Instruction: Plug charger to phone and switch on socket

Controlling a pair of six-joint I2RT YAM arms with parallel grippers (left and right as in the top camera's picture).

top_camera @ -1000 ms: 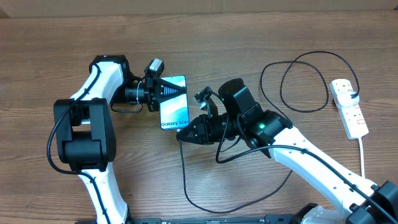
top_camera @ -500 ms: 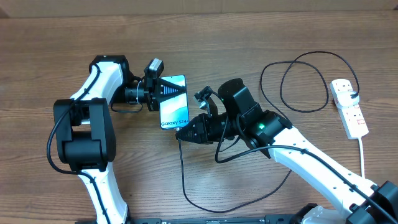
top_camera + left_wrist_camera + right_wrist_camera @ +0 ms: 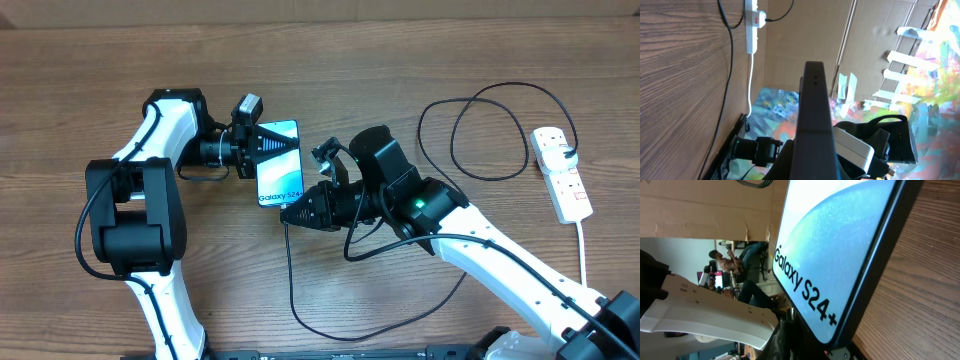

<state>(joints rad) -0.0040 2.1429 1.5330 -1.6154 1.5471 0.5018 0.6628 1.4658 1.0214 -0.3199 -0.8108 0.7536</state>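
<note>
The wooden table [image 3: 80,60] fills the overhead view. The white-and-black right arm [image 3: 500,260] reaches in from the lower right, a small green light lit near its wrist. The left arm [image 3: 150,200] bends in from the left.

The white socket [image 3: 562,175] lies at the table's right edge, well apart from both grippers, with red switches showing and a white cord trailing toward the bottom edge.

The phone [image 3: 282,175] is held above the table between the two arms, its light-blue screen facing up. The left gripper [image 3: 272,142] is pressed together on the phone's top end. The right gripper [image 3: 291,216] is at the phone's bottom edge, pinching the tip of the charger [image 3: 290,280]. Its thin black cable drops from there, curves under the right arm, loops, and ends in a black plug at the socket.

The right wrist view shows "Galaxy S24+" in black along the screen's lower end.
</note>
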